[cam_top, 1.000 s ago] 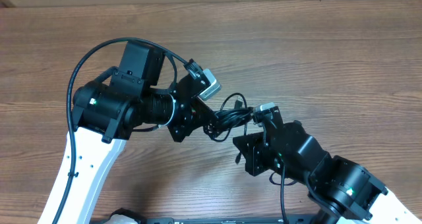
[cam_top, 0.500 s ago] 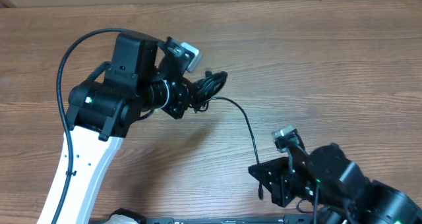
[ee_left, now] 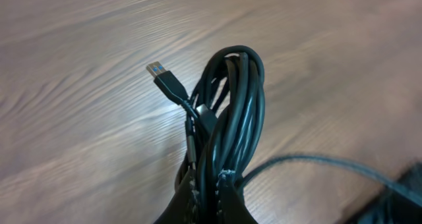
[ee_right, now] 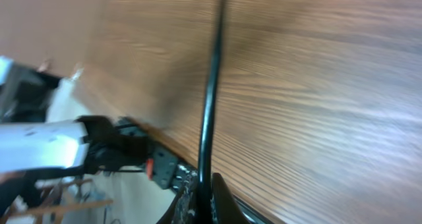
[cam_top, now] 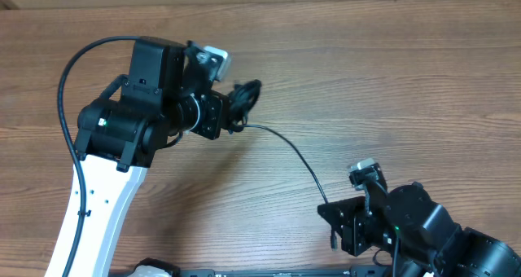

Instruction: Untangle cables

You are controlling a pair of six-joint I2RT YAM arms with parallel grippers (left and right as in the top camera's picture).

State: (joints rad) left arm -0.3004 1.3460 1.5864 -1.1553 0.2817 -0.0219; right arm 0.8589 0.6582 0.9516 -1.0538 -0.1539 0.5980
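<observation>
From overhead, the left pincer (cam_top: 234,114) is pressed together on one coiled bundle of cables (cam_top: 247,94), which juts out just beyond its tips over the wooden desk (cam_top: 391,81). One strand (cam_top: 297,155) leaves the bundle and curves gently down to the right pincer (cam_top: 328,208), which pinches its far end. The two pincers are well apart.

In the left wrist view, the left pincer (ee_left: 210,194) clamps the foot of the cables (ee_left: 234,105), whose several loops rise from it. One plug (ee_left: 161,74) with a silvery tip points up-left. One strand (ee_left: 316,161) trails off right.

In the right wrist view, the right pincer (ee_right: 200,201) is shut on one strand (ee_right: 211,85), which runs straight up the frame over the desk (ee_right: 316,85).
</observation>
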